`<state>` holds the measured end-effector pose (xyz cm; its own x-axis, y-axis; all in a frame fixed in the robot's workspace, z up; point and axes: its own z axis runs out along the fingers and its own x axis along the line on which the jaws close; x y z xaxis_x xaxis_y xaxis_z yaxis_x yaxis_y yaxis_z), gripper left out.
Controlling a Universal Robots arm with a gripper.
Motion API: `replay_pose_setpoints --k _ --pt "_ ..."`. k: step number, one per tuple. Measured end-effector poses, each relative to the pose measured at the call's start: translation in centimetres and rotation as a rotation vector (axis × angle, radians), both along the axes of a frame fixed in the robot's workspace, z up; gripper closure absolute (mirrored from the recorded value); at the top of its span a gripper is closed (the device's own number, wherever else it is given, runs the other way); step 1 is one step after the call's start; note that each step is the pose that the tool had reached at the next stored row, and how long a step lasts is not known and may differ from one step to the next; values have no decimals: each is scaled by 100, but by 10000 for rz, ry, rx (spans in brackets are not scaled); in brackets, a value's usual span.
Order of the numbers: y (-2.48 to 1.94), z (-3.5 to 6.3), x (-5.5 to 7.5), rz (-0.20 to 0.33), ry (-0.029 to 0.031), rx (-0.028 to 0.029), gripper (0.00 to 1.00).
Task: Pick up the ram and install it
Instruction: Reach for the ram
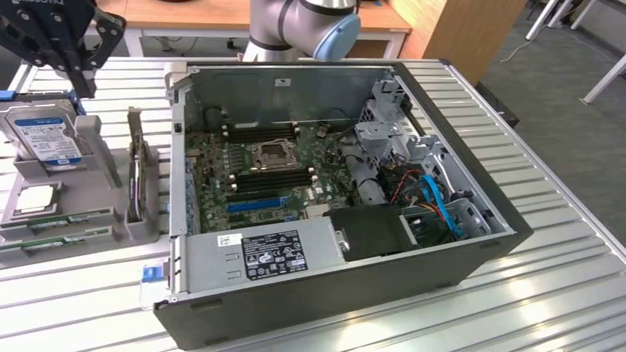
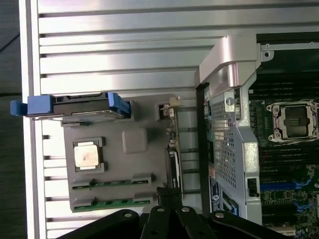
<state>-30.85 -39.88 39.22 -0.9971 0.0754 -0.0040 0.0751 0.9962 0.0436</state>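
table (image 1: 567, 293): ribbed brushed metal. computer case (image 1: 323, 304): matt dark-grey metal. holder (image 2: 149, 164): matt grey plastic. ram (image 2: 114, 202): green circuit board.

Grey holder (image 2: 124, 169): cpu chip (image 2: 88, 155); inner ram stick (image 2: 112, 182) nearer chip, outer ram stick (image 2: 112, 202) by holder edge, both in slots. Blue-caddy hdd (image 2: 75, 105). Exp. card (image 2: 173, 149) in holder, on pc case (image 2: 234, 124) side. Gripper (image 2: 168, 194) closed, near card end.

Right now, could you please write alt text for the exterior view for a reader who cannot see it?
The arm's shut gripper hangs above a grey parts holder holding two ram sticks, at the exterior view's left of an open computer case showing its motherboard.
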Motion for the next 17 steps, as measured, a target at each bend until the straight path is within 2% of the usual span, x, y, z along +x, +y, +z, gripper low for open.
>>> replay_pose_setpoints --k 17 --pt "0 -5 -428 1 39 0 90"
